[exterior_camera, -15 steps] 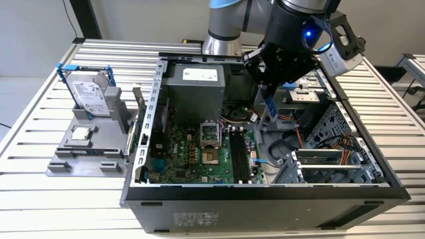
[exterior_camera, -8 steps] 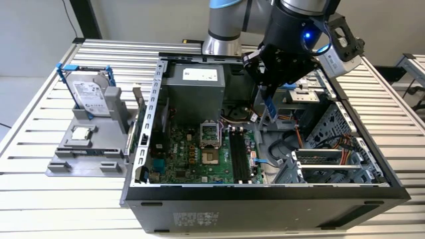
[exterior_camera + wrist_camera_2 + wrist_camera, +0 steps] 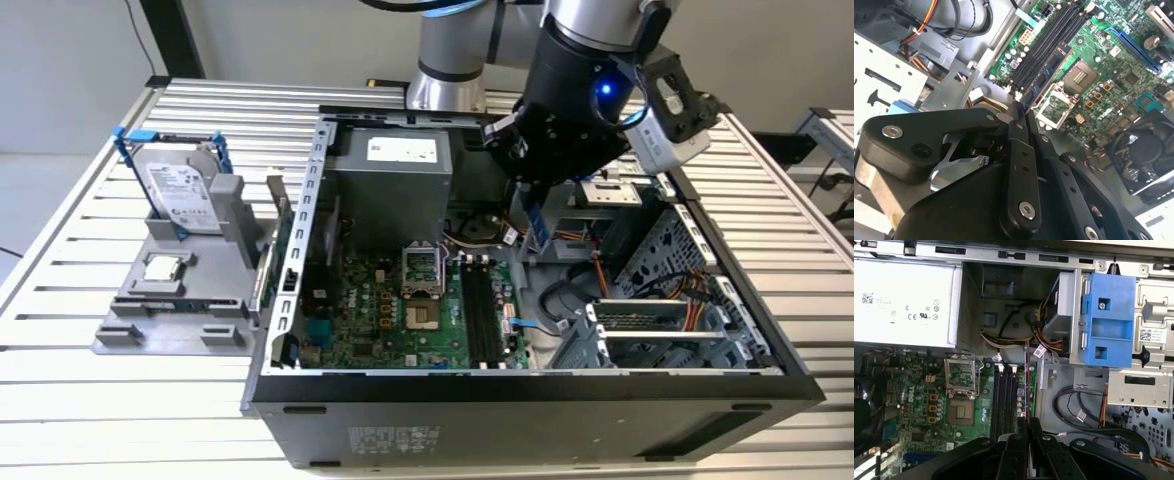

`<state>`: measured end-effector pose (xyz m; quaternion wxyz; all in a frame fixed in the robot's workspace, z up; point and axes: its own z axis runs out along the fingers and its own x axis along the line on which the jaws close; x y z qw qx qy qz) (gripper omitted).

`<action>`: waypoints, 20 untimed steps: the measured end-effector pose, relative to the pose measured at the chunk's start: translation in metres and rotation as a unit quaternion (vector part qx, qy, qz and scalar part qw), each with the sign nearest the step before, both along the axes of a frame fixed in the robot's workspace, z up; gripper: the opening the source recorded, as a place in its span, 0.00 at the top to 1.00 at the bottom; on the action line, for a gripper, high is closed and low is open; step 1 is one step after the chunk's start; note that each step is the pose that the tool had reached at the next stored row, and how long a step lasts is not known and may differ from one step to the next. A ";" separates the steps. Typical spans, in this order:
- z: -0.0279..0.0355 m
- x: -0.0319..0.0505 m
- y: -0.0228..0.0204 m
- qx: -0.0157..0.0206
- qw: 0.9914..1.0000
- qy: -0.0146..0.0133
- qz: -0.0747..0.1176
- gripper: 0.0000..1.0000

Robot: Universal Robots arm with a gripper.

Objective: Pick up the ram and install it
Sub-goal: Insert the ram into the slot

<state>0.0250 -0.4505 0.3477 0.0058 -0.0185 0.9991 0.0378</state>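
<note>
The ram (image 3: 525, 222) hangs on edge inside the open computer case (image 3: 534, 385), its lower end just above the motherboard (image 3: 387, 320). My gripper (image 3: 525, 195) is shut on its upper end. In the second wrist view the ram (image 3: 1049, 70) reaches out from the gripper (image 3: 1016, 107) over the black memory slots (image 3: 1046, 45). In the first wrist view the ram (image 3: 1027, 380) shows edge-on ahead of the gripper (image 3: 1029, 422), beside the memory slots (image 3: 1004, 395). The memory slots (image 3: 481, 310) lie farther from the case front than the stick. Whether the ram touches a slot I cannot tell.
A grey stand (image 3: 147, 320) on the exterior view's left holds a silver hard drive (image 3: 180, 190) in a blue frame and a small processor chip (image 3: 163, 268). Inside the case are the power supply (image 3: 387, 190), the open processor socket (image 3: 420, 265), loose cables (image 3: 574, 295) and a drive cage (image 3: 667, 320).
</note>
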 end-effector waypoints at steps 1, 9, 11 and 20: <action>-0.0018 0.0000 -0.0004 0.000 1.000 0.000 -0.002 1.00; -0.0152 0.0002 -0.0027 0.000 1.000 -0.001 -0.017 1.00; -0.0179 0.0003 -0.0028 -0.001 1.000 -0.001 -0.022 1.00; -0.0344 -0.0002 -0.0110 -0.001 1.000 -0.001 -0.027 1.00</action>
